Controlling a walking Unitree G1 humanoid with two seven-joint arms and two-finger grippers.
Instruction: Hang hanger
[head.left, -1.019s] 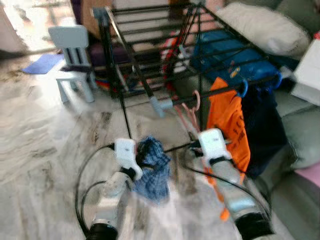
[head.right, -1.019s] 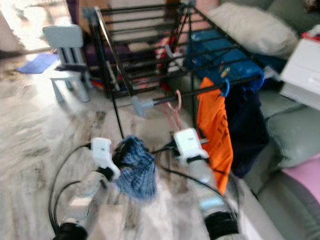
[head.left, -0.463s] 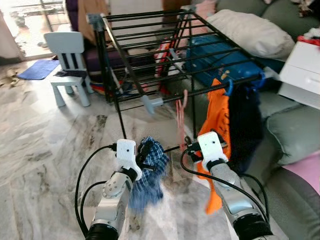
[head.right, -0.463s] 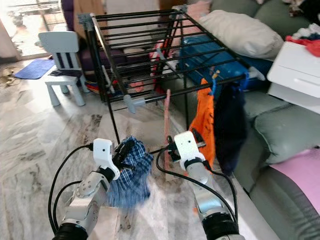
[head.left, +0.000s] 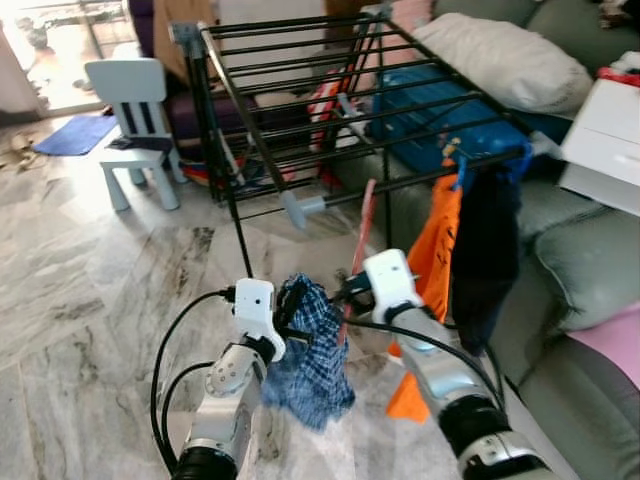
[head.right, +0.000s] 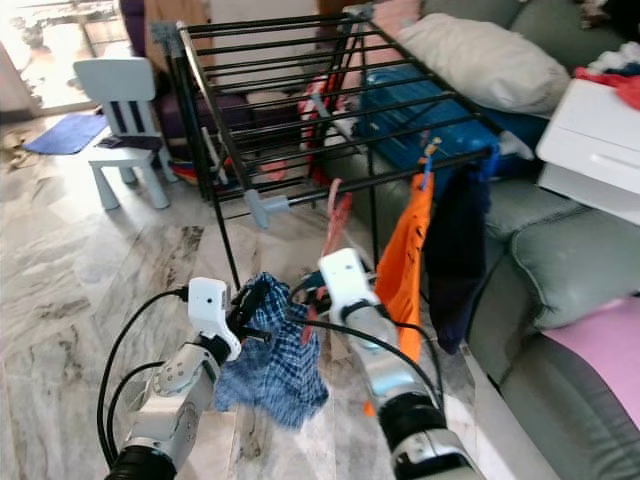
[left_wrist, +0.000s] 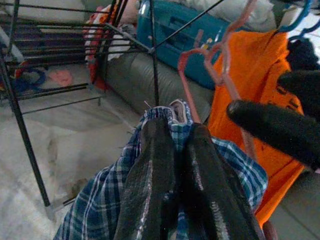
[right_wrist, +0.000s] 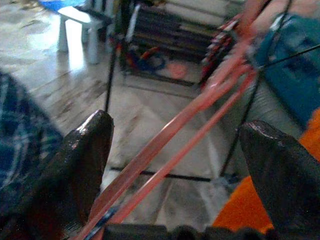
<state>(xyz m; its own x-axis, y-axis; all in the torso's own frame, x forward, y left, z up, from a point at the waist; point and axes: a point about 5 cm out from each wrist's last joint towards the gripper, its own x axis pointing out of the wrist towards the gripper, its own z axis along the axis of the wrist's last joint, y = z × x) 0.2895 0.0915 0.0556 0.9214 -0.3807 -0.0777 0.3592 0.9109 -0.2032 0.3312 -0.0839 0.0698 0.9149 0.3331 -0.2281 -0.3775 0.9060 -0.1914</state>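
Marble-patterned floor (head.left: 90, 300), veined grey, with a black wire drying rack (head.left: 330, 90) standing on it beside a grey sofa (head.left: 590, 270); a small pale-blue chair (head.left: 135, 120) and a blue mat (head.left: 75, 132) lay beyond. On the rack's near rail we logged an orange garment (head.left: 440, 270) and a dark garment (head.left: 485, 250), hanging side by side from blue hooks. A white pillow (head.left: 510, 60) lay on the sofa past the rack's far edge.

Left gripper (left_wrist: 172, 135): fingers pressed together, pinching the blue plaid garment (head.left: 310, 350), which drooped below it, low before the rack. Pink hanger (left_wrist: 210, 75): we noted it rising beside the plaid garment and slanting up toward the rack's near rail, just beside the orange garment. Right gripper (right_wrist: 177, 145): fingers spread wide, the hanger's pink bars running between them; whether either finger touched the bars we could not tell
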